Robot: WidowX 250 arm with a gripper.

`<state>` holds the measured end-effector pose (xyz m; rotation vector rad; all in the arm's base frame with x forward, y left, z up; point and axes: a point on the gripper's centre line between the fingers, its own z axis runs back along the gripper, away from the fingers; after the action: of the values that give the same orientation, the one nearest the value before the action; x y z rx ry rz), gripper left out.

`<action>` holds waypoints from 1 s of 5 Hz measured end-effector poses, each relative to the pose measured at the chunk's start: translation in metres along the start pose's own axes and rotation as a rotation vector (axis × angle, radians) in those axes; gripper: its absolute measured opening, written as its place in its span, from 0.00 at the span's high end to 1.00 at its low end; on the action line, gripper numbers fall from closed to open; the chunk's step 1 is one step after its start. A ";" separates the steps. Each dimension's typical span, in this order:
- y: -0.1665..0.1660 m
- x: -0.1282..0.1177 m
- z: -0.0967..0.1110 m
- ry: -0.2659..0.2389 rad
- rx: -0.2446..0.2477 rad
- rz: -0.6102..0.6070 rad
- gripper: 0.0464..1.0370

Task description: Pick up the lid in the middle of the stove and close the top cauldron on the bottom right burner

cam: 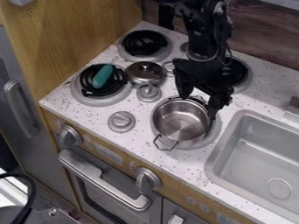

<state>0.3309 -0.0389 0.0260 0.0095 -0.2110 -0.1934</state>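
Cam. view: pot (182, 122) sits upright on near R burner (213, 136), mouth up, w/ bare steel floor visible. Its wire handle (166, 145) points to the near L. Sink (248, 146), R of pot, shows a round drain (279, 188) in its floor. Near L burner (88, 99) carries a green item (102, 75), elongated, lying on the black coil.

Lid (144, 78): round, shiny metal, approx. flat, w/ dark ctr. and small knob on top; knob side up. Lies on stove top (140, 114) btwn L & R burners, just beside near L burner and directly behind a gray dial (149, 93). Second dial (121, 121) is nearer the front.

Pincer (199, 103) hangs over rear rim of pot. Jaws set wide apart, one each side of rear rim; nothing seen clamped. Contact w/ rim: can't tell. Lid is L of pincer and slightly farther back, well apart from it, outside the jaws.
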 end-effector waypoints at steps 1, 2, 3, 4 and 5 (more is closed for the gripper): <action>-0.001 -0.006 -0.009 0.032 -0.004 0.002 0.04; 0.020 0.001 -0.012 0.036 -0.005 0.033 0.04; 0.064 0.009 -0.020 0.031 -0.005 0.117 0.04; 0.093 0.022 -0.021 0.021 0.015 0.155 0.04; 0.123 0.024 -0.031 0.030 0.025 0.226 0.04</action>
<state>0.3833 0.0765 0.0042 0.0135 -0.1835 0.0342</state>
